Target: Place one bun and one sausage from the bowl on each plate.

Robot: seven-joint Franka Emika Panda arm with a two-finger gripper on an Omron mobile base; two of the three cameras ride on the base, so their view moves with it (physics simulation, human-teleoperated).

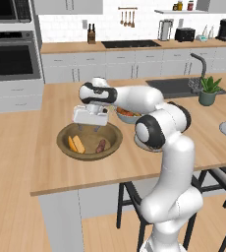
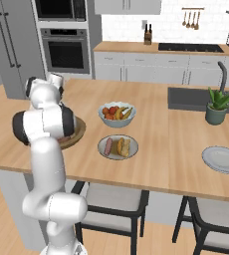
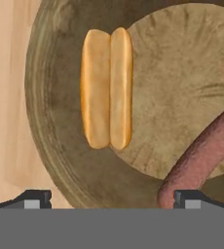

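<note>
The brown wooden bowl [image 1: 89, 141] sits on the island counter and holds one bun [image 1: 76, 144] and one sausage [image 1: 101, 146]. My gripper [image 1: 88, 127] hangs open just above the bowl with nothing between its fingers. In the hand view the bun [image 3: 107, 87] lies straight ahead on the bowl's floor, and the sausage [image 3: 206, 151] curves in beside the right fingertip [image 3: 191, 198]. One plate [image 2: 118, 147] carries a sausage and a bun. The other plate [image 2: 222, 159] lies bare at the far right. My arm hides most of the bowl [image 2: 77, 130] in the right base view.
A pale fruit bowl [image 2: 116, 114] stands behind the filled plate. Further right along the counter are a potted plant [image 2: 216, 108] and the sink with its faucet [image 1: 199, 64]. Stools [image 2: 111, 204] stand under the front edge.
</note>
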